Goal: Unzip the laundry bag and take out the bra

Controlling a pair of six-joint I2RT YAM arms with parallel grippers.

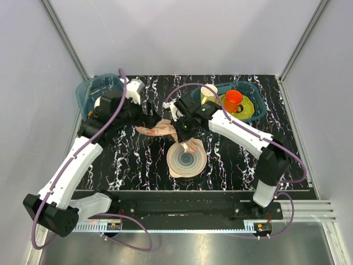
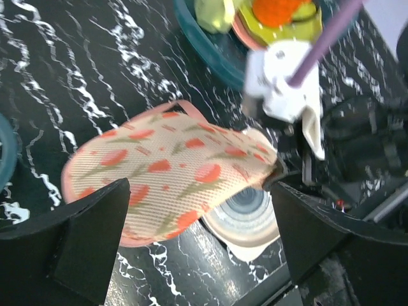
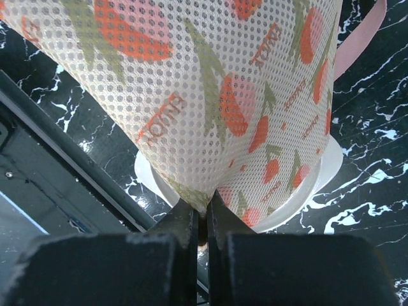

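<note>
Two arms meet over the middle of the black, white-veined surface (image 1: 231,160), with the laundry bag (image 1: 159,129) held by the right tool alone, its loose end reaching toward the left one. The right tool (image 1: 182,134) is clamped on the bag. In the right wrist view its fingers (image 3: 182,220) are pressed together with a fold of the mesh pinched between the tips, and the bag (image 3: 191,95) fills most of that view with its red and green print. The left tool (image 1: 153,119) stands wide, gripping nothing. In the left wrist view its two dark fingers (image 2: 95,236) sit on either side of the bag (image 2: 172,172), and the pictures do not show whether they touch it.

The pinched end of the bag lies over a pale ringed disc (image 1: 186,160), which shows just beneath it in the left wrist view (image 2: 245,217) and behind the mesh in the right wrist view (image 3: 312,185). A pink band (image 3: 360,41) curves past the bag's upper right edge; whether it is trim or a strap cannot be told. Whether the zip is open cannot be told either.

Behind the right arm a teal bin (image 1: 259,107) holds an orange cup (image 1: 233,100) on a yellow dish (image 1: 249,108). Another teal bin (image 1: 91,91) sits at the far left, behind the left arm.
</note>
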